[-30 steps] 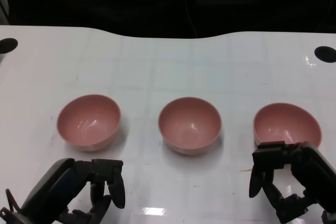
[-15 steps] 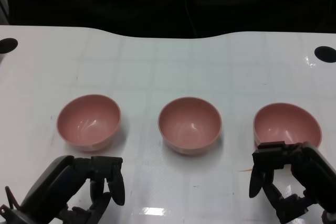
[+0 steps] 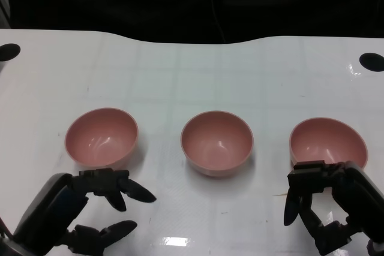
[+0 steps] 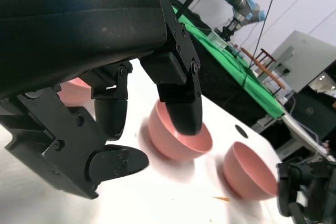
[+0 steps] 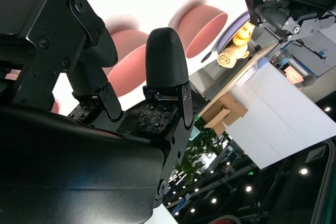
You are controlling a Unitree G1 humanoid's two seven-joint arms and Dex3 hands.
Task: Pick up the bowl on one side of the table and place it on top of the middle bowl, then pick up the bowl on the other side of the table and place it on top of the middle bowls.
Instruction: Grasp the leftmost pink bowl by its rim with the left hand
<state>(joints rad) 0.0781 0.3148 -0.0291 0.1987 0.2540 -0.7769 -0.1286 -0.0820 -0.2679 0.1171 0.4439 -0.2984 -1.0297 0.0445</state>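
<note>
Three pink bowls stand in a row on the white table [image 3: 192,76]: the left bowl [image 3: 101,138], the middle bowl [image 3: 216,142] and the right bowl [image 3: 327,139]. All are upright, empty and apart from each other. My left hand [image 3: 90,211] is near the front edge, just in front of the left bowl, with its fingers stretched out and apart and nothing in them. My right hand [image 3: 330,208] hangs at the near rim of the right bowl, fingers closed, holding nothing. The left wrist view shows the middle bowl [image 4: 173,140] and right bowl [image 4: 249,171] beyond my fingers.
Two black round holes mark the table's far corners, one on the left [image 3: 9,51] and one on the right [image 3: 371,61]. The far edge curves inward at the middle, with darkness behind it. A small orange speck [image 3: 280,194] lies beside my right hand.
My left hand's fingers have uncurled and now stretch out toward the right. The right hand and the three bowls have not moved.
</note>
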